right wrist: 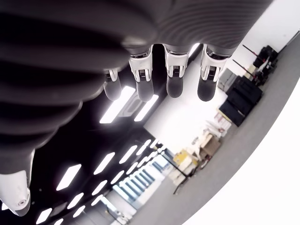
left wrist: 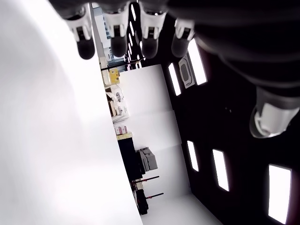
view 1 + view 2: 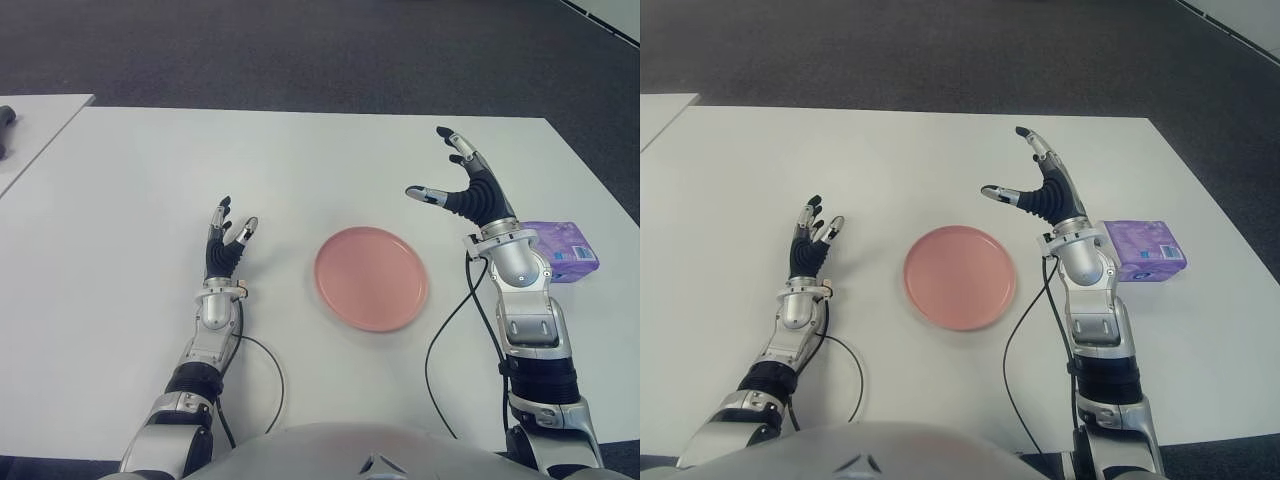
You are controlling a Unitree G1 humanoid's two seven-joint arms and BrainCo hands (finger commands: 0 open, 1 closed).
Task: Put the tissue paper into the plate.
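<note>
Tissue paper (image 3: 1146, 250) lies on the table (image 3: 940, 160), behind the right hand (image 3: 1045, 195)'s spread, empty fingers; plate (image 3: 960, 277) beside them. Likely light, soft, crushable: grasp across its sides. Left hand (image 3: 810, 240) relaxed, empty.

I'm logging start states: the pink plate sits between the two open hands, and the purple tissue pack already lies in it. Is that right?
Not quite. The pink plate does sit between the open left hand and right hand, but it holds nothing. The purple tissue pack lies on the white table, on the far side of the right wrist from the plate. Both eye views show this.
</note>
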